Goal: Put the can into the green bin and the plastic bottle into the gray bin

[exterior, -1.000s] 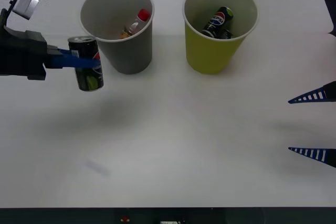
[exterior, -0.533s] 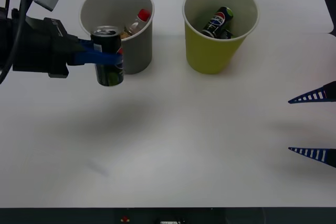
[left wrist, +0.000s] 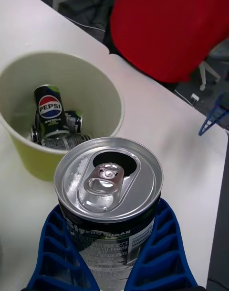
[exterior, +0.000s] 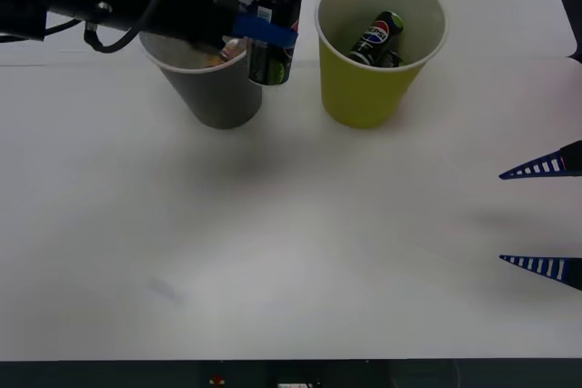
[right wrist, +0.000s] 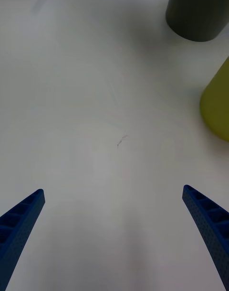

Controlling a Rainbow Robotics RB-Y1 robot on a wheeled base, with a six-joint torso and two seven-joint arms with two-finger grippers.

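1. Our left gripper (exterior: 265,29) pinches the can (exterior: 273,32) upright, in the air between the gray bin (exterior: 216,88) and the green bin (exterior: 373,88).
2. We see cans (left wrist: 53,121) lying inside the green bin.
3. Our right gripper (exterior: 544,217) hangs spread wide, well right of the green bin.

The can (left wrist: 109,186) has a bright brushed-metal top with a glossy black printed side. The ribbed blue fingers (left wrist: 162,253) gripping it look like matt plastic (perforated along the ribs). The green bin (exterior: 373,88) and gray bin (exterior: 218,97) look like matt paper, and the table (exterior: 291,252) is smooth white.
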